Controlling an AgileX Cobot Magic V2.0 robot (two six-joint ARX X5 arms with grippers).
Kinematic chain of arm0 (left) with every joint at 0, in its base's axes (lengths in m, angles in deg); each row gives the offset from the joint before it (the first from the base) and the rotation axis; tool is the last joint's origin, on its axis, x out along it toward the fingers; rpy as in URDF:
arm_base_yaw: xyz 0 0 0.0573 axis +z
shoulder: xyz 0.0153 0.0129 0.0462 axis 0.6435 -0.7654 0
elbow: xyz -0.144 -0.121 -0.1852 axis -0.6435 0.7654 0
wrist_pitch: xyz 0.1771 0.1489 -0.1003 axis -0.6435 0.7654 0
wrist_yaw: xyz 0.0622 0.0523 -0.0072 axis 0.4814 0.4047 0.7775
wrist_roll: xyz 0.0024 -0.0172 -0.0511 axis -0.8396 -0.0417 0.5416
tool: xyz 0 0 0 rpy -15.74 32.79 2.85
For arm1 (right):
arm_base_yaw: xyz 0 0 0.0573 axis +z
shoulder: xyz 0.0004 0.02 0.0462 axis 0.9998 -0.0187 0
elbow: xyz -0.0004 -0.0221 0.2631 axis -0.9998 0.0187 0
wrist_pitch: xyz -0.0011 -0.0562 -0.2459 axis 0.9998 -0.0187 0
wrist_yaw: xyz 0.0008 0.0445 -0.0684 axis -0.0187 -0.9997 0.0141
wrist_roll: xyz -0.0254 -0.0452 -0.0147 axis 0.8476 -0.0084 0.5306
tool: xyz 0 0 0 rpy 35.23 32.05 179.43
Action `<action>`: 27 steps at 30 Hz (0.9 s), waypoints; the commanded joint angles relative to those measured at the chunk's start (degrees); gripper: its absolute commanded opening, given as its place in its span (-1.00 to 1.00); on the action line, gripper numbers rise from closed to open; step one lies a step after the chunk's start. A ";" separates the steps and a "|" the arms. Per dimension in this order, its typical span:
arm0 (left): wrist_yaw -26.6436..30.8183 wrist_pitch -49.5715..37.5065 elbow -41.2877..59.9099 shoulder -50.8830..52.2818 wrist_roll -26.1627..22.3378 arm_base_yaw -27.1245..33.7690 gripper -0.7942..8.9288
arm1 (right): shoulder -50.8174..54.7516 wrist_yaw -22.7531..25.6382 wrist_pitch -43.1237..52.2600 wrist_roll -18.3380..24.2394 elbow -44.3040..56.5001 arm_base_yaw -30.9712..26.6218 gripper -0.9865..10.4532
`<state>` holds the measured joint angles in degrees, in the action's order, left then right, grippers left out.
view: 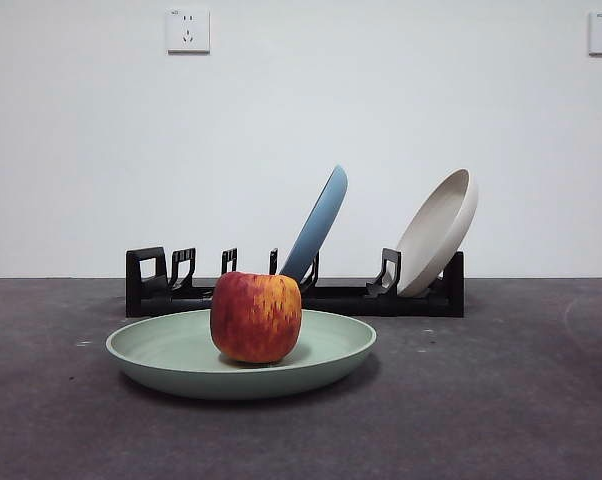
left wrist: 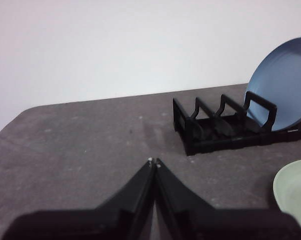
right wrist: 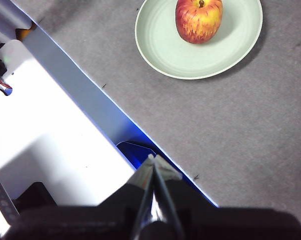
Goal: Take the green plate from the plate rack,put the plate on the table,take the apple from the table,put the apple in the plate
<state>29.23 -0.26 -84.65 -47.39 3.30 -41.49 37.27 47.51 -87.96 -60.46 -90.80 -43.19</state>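
Front view: you look level across the counter [view: 501, 400] from low and near, facing the plate rack [view: 296, 290] and the wall. Left wrist view: you look obliquely past the left hand [left wrist: 154, 162] toward the rack's end. Right wrist view: you look steeply down over the counter's edge. All three share the green plate [view: 181, 362].

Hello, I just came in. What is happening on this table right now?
Nothing is being handled at this moment. The apple sits in the green plate, which lies flat on the table in front of the plate rack. A light blue plate and a beige plate lean in the rack. The left gripper and the right gripper are both away from the plate, jaws shut and holding nothing.
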 commanded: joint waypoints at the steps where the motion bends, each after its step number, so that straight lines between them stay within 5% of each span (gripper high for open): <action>1: -0.33 1.38 1.60 1.42 1.49 0.66 -0.84 | 0.11 0.04 0.13 -0.35 0.02 0.09 -0.82; 10: -0.44 9.38 2.69 2.73 3.76 1.20 -0.84 | 0.09 0.07 0.13 -0.35 0.02 0.09 -0.82; 27: -0.33 8.98 2.67 2.71 3.74 1.20 -0.84 | 0.11 0.04 0.13 -0.35 0.02 0.09 -0.82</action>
<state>28.86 8.79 -82.73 -44.81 6.66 -40.48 37.29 47.51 -87.94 -60.46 -90.80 -43.19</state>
